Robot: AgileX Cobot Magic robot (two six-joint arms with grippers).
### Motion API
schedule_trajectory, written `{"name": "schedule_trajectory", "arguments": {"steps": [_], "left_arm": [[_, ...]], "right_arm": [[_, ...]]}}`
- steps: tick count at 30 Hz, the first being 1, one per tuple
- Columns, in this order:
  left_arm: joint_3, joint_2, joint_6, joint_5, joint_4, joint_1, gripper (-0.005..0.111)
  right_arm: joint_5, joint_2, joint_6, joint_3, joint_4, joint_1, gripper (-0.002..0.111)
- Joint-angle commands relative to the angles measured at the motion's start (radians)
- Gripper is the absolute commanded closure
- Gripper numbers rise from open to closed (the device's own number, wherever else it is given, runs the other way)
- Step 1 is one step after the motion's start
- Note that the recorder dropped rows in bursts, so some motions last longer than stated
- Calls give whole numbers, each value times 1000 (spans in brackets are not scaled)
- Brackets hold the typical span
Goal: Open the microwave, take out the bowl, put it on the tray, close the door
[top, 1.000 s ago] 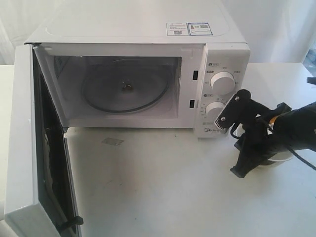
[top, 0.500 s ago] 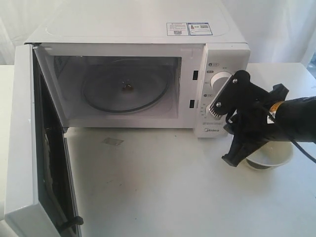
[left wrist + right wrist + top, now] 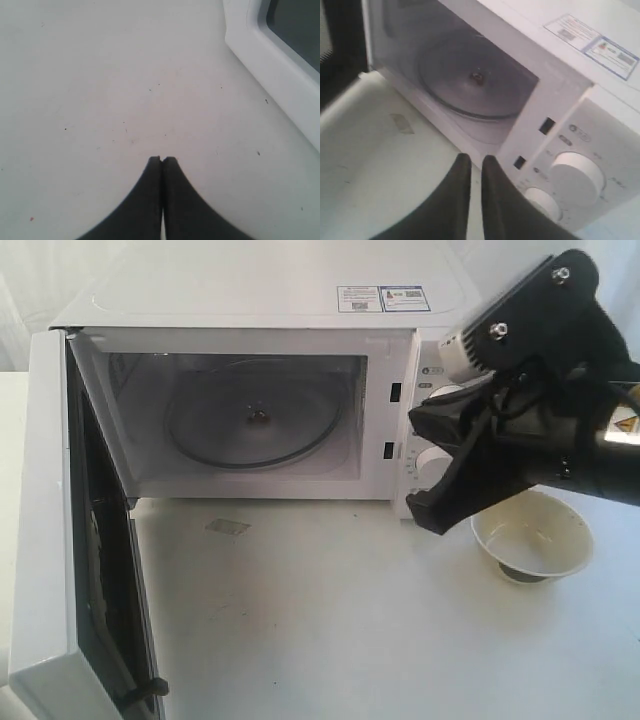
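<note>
One bowl [image 3: 533,533] on table [image 3: 330,630] beside microwave [image 3: 300,390], door [image 3: 70,540] open.

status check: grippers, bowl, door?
Left gripper shut, empty, low over table beside door. Right gripper nearly shut, empty, raised facing microwave. Bowl out, on table right of microwave; no tray seen. Door wide open, swing path clear.

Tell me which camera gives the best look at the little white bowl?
The exterior view: the bowl sits whole on the table, right of the microwave, its inside visible. Neither wrist view shows it; the left sees bare table, the right the open microwave.
</note>
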Motion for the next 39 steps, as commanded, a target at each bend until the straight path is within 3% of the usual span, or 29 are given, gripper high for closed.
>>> {"name": "schedule_trajectory", "arguments": {"steps": [1, 9, 23, 39], "left_arm": [[3, -4, -2, 15, -7, 1, 107], [3, -4, -2, 15, -7, 1, 107], [3, -4, -2, 15, -7, 1, 107], [3, -4, -2, 15, -7, 1, 107]], "right_arm": [[73, -125, 12, 14, 142, 91, 108], [102, -320, 12, 150, 292, 236, 108], [188, -334, 20, 308, 376, 247, 108], [88, -334, 0, 393, 379, 247, 108]]}}
